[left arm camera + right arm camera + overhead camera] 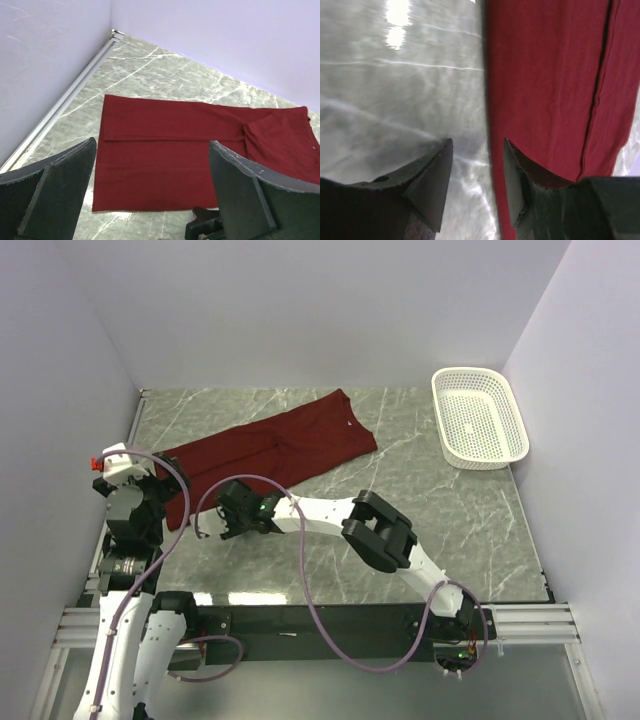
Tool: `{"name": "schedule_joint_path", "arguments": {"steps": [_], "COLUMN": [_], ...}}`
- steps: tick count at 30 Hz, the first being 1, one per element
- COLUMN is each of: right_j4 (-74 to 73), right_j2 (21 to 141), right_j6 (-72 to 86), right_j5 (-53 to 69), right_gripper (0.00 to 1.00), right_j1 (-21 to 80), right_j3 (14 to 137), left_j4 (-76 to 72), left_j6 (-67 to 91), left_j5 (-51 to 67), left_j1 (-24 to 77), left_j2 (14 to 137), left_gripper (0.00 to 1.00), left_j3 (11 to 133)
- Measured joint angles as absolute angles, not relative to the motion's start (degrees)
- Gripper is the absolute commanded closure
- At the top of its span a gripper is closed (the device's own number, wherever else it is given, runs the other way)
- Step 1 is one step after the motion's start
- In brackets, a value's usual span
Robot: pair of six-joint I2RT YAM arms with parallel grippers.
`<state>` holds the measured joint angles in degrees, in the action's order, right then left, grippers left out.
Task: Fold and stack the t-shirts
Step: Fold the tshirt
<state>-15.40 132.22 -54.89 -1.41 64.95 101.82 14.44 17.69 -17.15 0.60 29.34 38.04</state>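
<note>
Well, the shirt [275,445] lies folded on the table [480,520] toward its far left, left gripper [152,145] wide open and empty above it, right gripper [477,141] half open, empty, at its near edge.

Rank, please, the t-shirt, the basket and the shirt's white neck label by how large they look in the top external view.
Largest to smallest:
1. t-shirt, a long spread of cloth
2. basket, clearly smaller
3. neck label, a tiny speck

no legible txt, neck label [350,423] on t-shirt [290,445] too small
</note>
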Motion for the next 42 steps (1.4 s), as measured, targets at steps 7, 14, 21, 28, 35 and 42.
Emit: {"name": "schedule_joint_path", "arguments": {"steps": [7,14,21,28,35,42], "right_j4": [-14.0,-13.0,-9.7,-8.6,-11.7,-14.5], "right_j2": [135.8,138.5,137.0,124.2,105.5,90.3], "right_j6": [-54.4,-54.5,-54.7,-56.2,-59.6,-62.9], "right_j5": [-5.8,-8.2,-7.8,-1.6,6.4,9.8], "right_gripper": [0.57,0.94,1.0,1.0,1.0,1.0], "right_j1": [64.9,64.9,64.9,64.2,61.5,59.1], "right_j3": [105.6,107.7,103.9,85.3,61.8,45.1], "left_j4": [14.6,14.5,14.5,14.5,14.4,13.8], "left_j6": [17.7,17.7,17.7,17.6,17.6,17.7], "left_j5": [-19.0,-19.5,-19.4,-19.3,-17.6,-13.1], "left_j1": [0.8,1.0,1.2,1.2,1.2,1.3], "left_j2": [28.4,28.2,28.2,28.2,28.4,30.6], "left_gripper": [0.01,0.01,0.0,0.01,0.01,0.0], "left_j3": [37.7,37.7,37.7,37.7,37.7,37.6]}}
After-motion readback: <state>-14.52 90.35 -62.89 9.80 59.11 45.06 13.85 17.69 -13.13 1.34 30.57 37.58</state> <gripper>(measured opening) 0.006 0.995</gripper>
